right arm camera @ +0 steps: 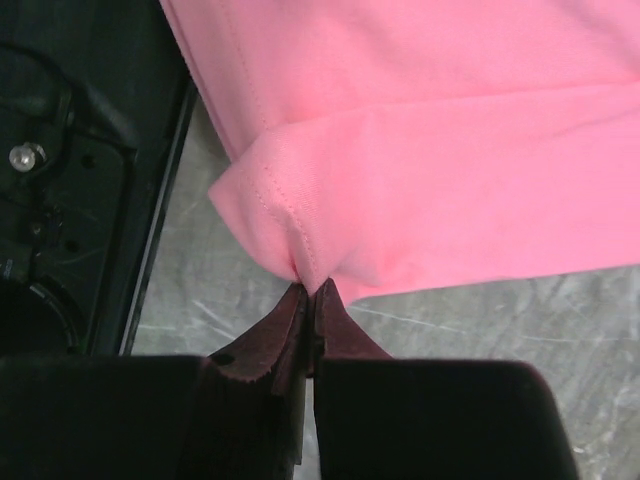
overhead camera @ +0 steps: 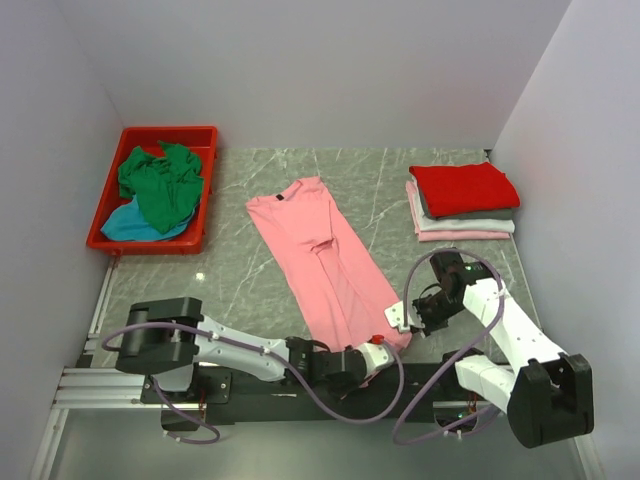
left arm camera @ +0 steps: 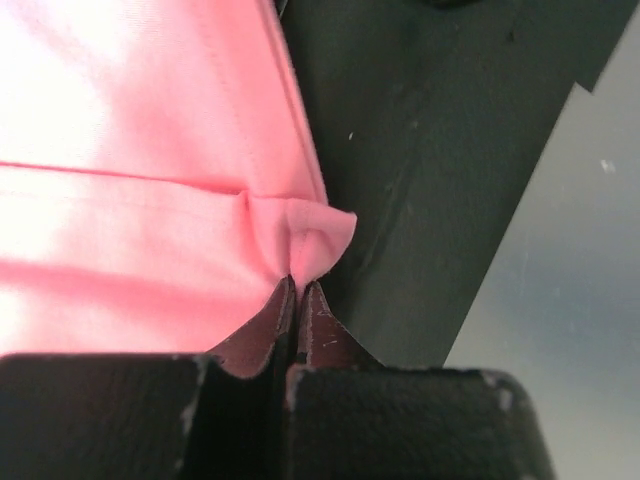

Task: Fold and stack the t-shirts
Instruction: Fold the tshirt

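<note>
A salmon pink t-shirt [overhead camera: 320, 255] lies as a long narrow strip slanting across the marble table, its dark neck label at the far end. My left gripper [overhead camera: 377, 351] is at the near hem, shut on a puckered corner of the pink cloth [left arm camera: 130, 150], its fingertips [left arm camera: 300, 282] pressed together over the dark base plate. My right gripper [overhead camera: 406, 321] is shut on the hem's other corner [right arm camera: 450, 150], its tips [right arm camera: 310, 288] pinching a doubled fold just above the table. Folded t-shirts [overhead camera: 463, 200] are stacked at the back right, a red one on top.
A red plastic bin [overhead camera: 205, 135] at the back left holds a crumpled green t-shirt [overhead camera: 160, 185] over a teal one [overhead camera: 130, 225]. White walls close in the table on three sides. The arms' black base rail [overhead camera: 300, 400] runs along the near edge.
</note>
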### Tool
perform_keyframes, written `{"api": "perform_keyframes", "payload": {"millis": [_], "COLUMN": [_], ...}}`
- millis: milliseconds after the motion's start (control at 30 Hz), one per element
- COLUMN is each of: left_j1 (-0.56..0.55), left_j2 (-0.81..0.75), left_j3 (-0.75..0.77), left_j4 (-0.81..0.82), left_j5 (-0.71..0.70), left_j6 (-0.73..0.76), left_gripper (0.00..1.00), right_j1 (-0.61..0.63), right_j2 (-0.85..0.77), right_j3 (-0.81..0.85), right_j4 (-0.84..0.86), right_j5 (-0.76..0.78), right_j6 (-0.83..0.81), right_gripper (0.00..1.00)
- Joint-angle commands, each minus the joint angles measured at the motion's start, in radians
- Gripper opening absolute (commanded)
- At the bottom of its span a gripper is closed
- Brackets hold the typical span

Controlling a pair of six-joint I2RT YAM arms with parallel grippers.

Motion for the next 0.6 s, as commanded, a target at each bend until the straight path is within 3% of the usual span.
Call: {"api": "perform_keyframes", "payload": {"millis": [0,267,567], "left_j1": [0.041,0.193,0.495], "left_j2": [-0.079,-0.216,-0.32], "left_j3": [-0.027,-0.086,-0.152], "left_j4": [0.043,0.047,0.128], "left_j5": [0.097,0.189,0.246], "left_j6": [0.036,0.085,0.108], "left_gripper": [0.0,0.0,0.0], "right_j1": [0.004,0.004,0.038], "right_j2": [0.03,0.15,0.412], "right_j3": [0.08,0.209,0.428], "right_j4": [-0.013,0.01,0.145], "right_j5": [-0.079,-0.159,-0.179], "right_j6": [0.043,0.141,0.341], "right_gripper": [0.0,0.0,0.0]}}
